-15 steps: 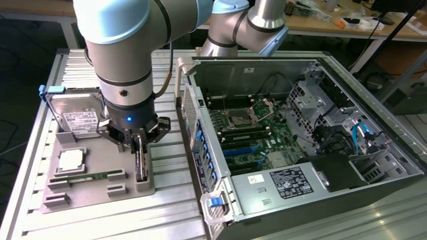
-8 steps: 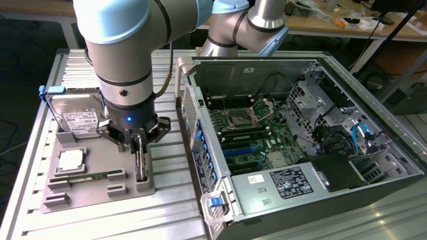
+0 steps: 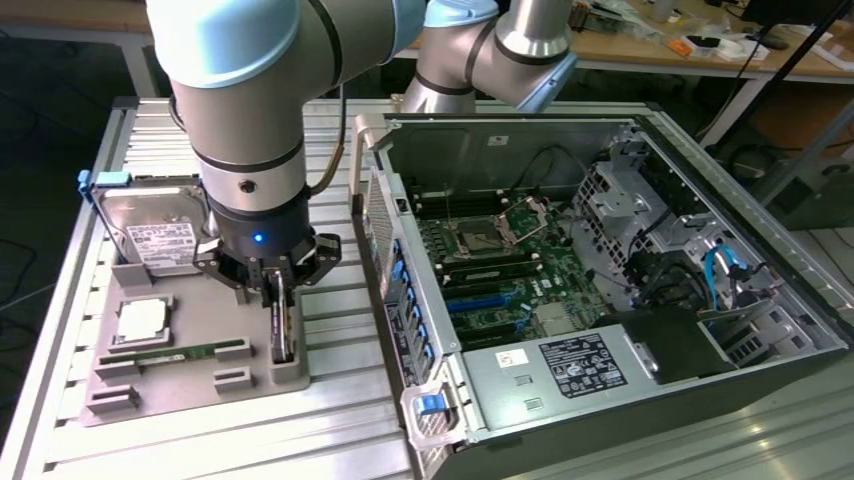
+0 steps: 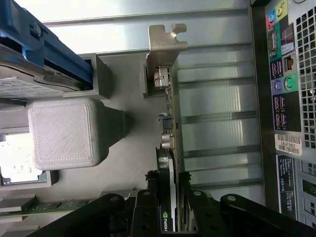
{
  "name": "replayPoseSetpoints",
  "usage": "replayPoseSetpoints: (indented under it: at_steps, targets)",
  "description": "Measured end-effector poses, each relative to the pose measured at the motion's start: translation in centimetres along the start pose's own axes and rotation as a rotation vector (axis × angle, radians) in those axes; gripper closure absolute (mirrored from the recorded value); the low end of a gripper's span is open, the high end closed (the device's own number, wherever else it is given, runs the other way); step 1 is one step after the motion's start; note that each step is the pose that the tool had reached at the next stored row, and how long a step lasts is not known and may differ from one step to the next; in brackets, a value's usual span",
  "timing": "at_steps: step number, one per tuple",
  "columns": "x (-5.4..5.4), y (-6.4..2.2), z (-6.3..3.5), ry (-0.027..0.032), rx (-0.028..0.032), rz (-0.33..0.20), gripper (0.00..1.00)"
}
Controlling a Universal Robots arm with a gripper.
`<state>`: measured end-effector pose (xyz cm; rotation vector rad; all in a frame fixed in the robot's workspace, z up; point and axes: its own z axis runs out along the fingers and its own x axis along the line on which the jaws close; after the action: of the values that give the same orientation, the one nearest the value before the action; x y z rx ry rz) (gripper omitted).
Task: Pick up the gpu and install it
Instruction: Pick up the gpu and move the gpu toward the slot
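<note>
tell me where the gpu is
The gpu stands on edge in the grey holder, at the exterior view's left of the computer case, between the fingers.

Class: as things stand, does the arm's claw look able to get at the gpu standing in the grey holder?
Likely yes: the claw straddles the gpu from above, fingers beside both its faces, with nothing in between.

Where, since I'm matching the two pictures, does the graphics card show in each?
Exterior view: graphics card stands on edge in the grey tray, under the gripper, toward the exterior view's left.
Wrist view: graphics card seen edge-on, between the fingers of the gripper.
Shared landmark: the hard drive in the same tray.
</note>
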<state>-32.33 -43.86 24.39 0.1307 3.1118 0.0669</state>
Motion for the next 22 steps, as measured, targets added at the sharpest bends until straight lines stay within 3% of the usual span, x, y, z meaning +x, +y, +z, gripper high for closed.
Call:
replayPoseSetpoints:
  at_steps: [22]
  targets:
    - [-0.01, 0.01, -0.20, -0.0001, -0.0001, 0.000, 0.73]
